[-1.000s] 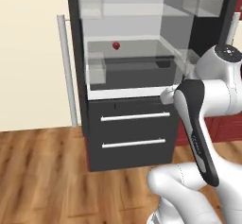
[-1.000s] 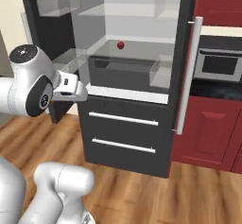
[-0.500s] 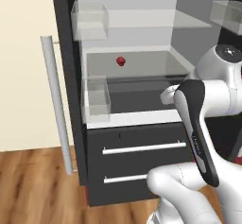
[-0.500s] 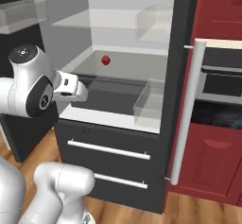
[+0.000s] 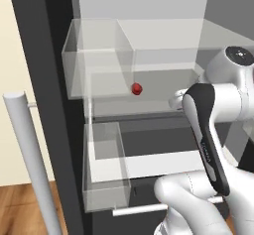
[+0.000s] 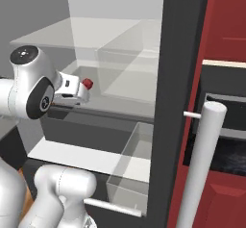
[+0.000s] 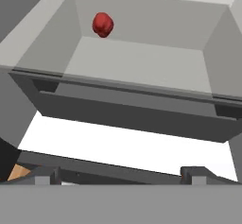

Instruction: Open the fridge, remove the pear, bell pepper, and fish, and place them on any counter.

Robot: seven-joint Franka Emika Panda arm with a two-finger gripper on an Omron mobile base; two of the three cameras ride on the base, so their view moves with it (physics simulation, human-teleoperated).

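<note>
The fridge (image 5: 53,75) stands open in front of me, its grey shelves bare apart from one item. A small bright red, lobed bell pepper (image 5: 137,88) rests at the back left of the middle shelf (image 7: 142,53); the same bell pepper (image 7: 102,24) sits high and left in the hand view, and the bell pepper (image 6: 87,83) shows just past the hand in the right base view. My gripper (image 7: 120,175) is open and holds nothing, stopped short of the shelf's front edge. The gripper (image 6: 80,96) is level with that shelf. Pear, fish and counter are out of view.
Clear door bins (image 5: 105,179) (image 6: 129,171) jut out on both open doors. Long silver bar handles (image 5: 31,159) (image 6: 201,164) stand close on either side. A drawer bar (image 5: 144,209) lies below. Red cabinets with an oven (image 6: 226,121) are to the right.
The whole picture has grown: the base has driven closer to the open fridge. The gripper has stayed open, and the red bell pepper has not moved on its shelf.
</note>
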